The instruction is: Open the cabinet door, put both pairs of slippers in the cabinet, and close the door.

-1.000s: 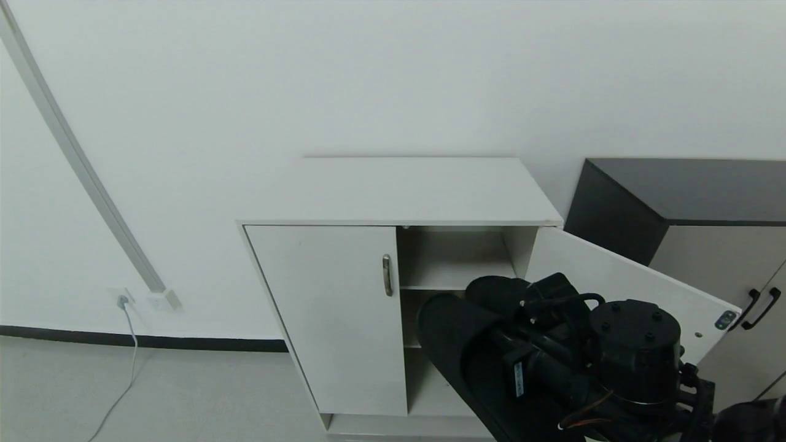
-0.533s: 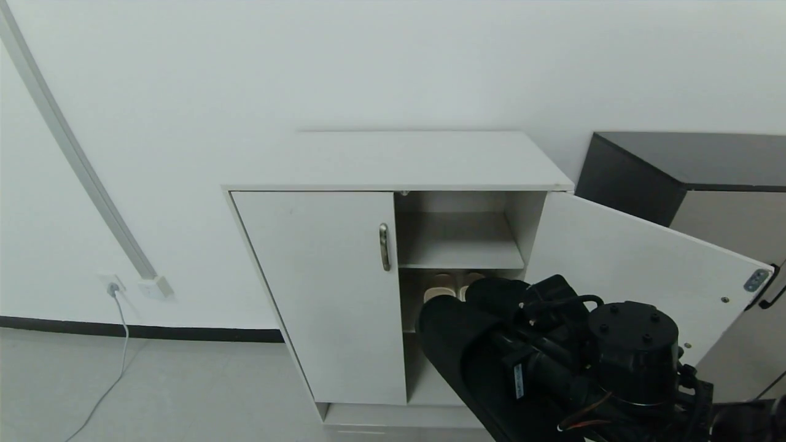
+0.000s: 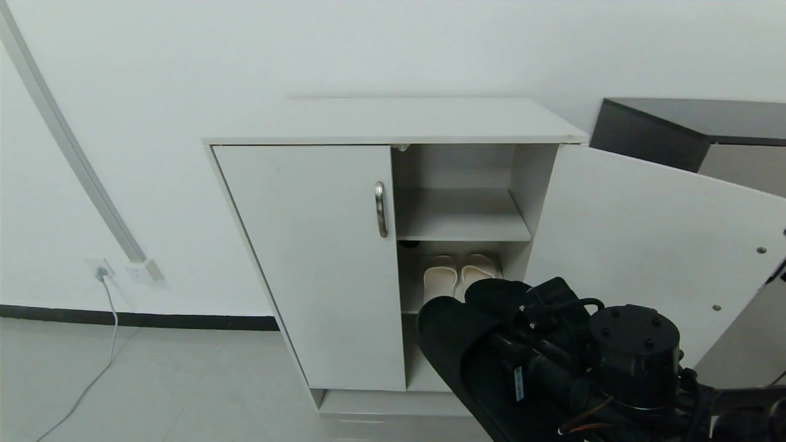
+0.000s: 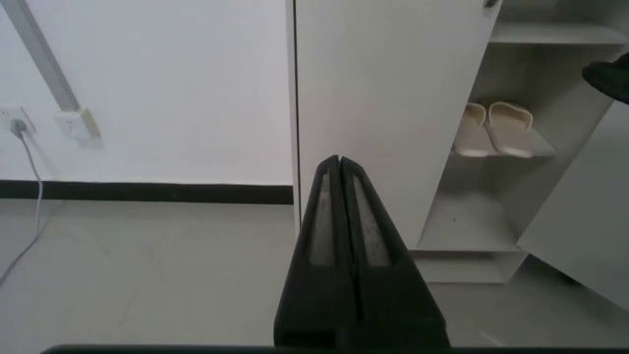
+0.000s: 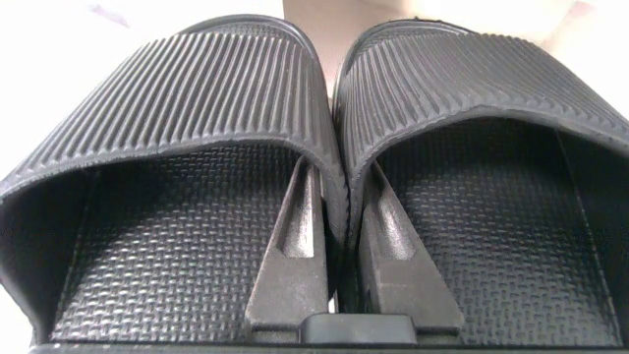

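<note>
The white cabinet [image 3: 393, 120] has its left door [image 3: 307, 258] closed and its right door [image 3: 645, 227] swung wide open. A beige pair of slippers [image 3: 457, 276] lies side by side on the middle shelf, toes outward, and is seen as the beige pair [image 4: 496, 128] from the left wrist. My right gripper [image 5: 344, 246] is shut on the touching inner walls of a black pair of slippers [image 3: 466, 331], held together in front of the open compartment, below the beige pair. My left gripper [image 4: 339, 172] is shut with nothing in it, low and left of the opening.
A dark-topped cabinet [image 3: 694, 123] stands just behind the open door on the right. A wall socket with a grey cable [image 3: 101, 270] and a slanted conduit [image 3: 61, 135] are at the left. Bare grey floor [image 3: 153, 387] lies left of the cabinet.
The head camera has shifted, so the cabinet sits higher in the picture and the beige pair on the middle shelf has come into sight. The right arm keeps the black pair in its grip.
</note>
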Tool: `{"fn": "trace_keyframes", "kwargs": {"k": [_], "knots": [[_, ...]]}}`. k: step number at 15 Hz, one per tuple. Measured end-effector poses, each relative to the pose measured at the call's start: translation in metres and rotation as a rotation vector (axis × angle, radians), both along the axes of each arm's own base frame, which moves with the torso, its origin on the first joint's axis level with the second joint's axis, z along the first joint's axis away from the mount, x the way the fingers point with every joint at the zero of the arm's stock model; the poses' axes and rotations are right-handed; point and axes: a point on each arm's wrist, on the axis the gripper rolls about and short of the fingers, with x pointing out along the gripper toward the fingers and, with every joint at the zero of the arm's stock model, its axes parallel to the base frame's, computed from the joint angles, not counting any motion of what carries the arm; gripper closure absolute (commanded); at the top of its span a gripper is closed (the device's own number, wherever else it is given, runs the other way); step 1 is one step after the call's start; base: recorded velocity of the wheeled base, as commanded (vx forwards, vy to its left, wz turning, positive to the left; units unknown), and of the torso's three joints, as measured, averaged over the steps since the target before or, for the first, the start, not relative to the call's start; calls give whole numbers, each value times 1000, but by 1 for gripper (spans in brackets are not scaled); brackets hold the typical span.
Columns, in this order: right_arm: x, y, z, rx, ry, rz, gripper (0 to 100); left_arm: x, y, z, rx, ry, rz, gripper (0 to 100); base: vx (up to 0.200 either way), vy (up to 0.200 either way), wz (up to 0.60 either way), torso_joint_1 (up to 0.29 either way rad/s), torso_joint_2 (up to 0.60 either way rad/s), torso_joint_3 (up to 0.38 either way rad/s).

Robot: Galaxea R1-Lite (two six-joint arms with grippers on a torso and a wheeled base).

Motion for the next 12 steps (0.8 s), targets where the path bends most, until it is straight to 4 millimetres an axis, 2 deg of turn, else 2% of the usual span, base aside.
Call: {"fn": "trace_keyframes", "kwargs": {"k": [6, 10, 12], "knots": [[-3, 2, -3, -3, -1, 12, 100, 0, 0, 0, 0, 0, 0, 100, 0, 0, 0, -58, 439, 382], [-7, 2, -4, -17, -16, 30, 100, 0, 0, 0, 0, 0, 0, 100, 0, 0, 0, -2, 116, 105], [-7, 2, -4, 2, -33, 35, 100, 0, 0, 0, -1, 0, 0, 100, 0, 0, -600, -2, 31, 32]]}}
